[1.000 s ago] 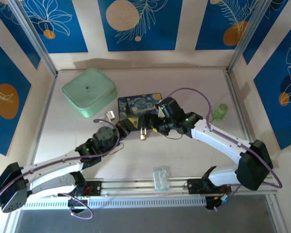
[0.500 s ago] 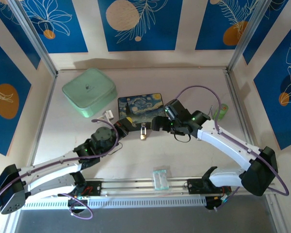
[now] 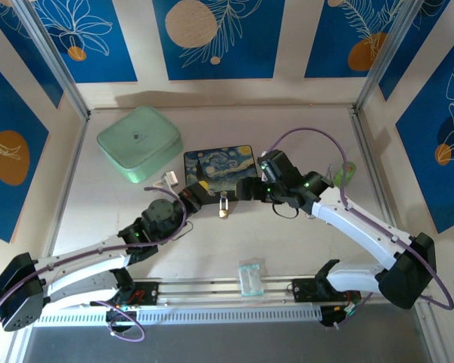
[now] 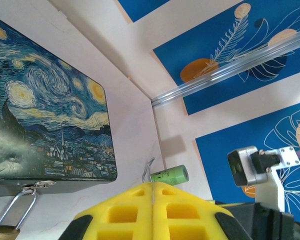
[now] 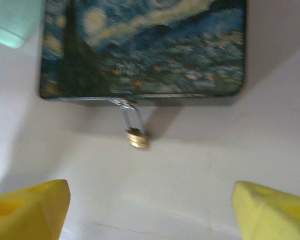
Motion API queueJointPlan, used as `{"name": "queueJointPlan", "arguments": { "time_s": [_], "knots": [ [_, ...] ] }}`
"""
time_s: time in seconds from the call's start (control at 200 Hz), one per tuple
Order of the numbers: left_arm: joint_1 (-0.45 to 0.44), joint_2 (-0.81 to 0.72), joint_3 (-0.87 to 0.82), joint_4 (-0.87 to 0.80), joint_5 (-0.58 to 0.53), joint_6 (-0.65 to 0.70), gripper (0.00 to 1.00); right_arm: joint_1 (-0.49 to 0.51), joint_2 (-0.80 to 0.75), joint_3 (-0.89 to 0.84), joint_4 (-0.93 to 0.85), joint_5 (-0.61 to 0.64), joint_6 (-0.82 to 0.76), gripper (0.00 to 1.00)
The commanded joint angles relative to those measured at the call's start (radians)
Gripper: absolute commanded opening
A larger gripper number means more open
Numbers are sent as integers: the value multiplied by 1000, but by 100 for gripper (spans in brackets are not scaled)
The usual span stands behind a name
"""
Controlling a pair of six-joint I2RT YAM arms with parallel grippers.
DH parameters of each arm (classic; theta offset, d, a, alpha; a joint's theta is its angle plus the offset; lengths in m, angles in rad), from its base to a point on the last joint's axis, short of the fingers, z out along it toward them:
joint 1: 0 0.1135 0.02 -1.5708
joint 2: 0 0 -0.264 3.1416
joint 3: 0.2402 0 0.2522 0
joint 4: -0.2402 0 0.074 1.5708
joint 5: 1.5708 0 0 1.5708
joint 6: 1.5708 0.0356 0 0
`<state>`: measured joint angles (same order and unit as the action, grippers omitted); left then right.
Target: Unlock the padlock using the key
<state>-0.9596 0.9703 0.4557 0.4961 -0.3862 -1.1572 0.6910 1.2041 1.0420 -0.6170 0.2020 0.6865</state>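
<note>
1. The padlock [image 5: 137, 137] is hung from the painted tin [image 5: 140, 50], at its front.
2. Before the tin, the right pincer [image 5: 150, 202] is spread open, the left pincer [image 4: 152, 192] clenched.
3. The padlock may be knocked aside if gripped off-centre.

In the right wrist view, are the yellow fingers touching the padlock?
No, the padlock is hooked to the painted tin, apart from both fingers.

I find no legible text, brand or number. The mint-green tin [image 3: 139, 142] carries a small dark mark on its lid, too small to read. The green cylinder [image 4: 169, 175] bears dark print on its label, too fine for me to make out.
</note>
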Motion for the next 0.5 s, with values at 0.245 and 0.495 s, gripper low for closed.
{"name": "queueJointPlan", "arguments": {
  "time_s": [0.245, 0.495],
  "knots": [
    [2, -13, -64, 183, 23, 33, 0, -59, -71, -309, 879, -567, 376, 85],
    [2, 7, -99, 313, 32, 24, 0, 30, 55, -368, 1266, -543, 603, 63]
  ]
}}
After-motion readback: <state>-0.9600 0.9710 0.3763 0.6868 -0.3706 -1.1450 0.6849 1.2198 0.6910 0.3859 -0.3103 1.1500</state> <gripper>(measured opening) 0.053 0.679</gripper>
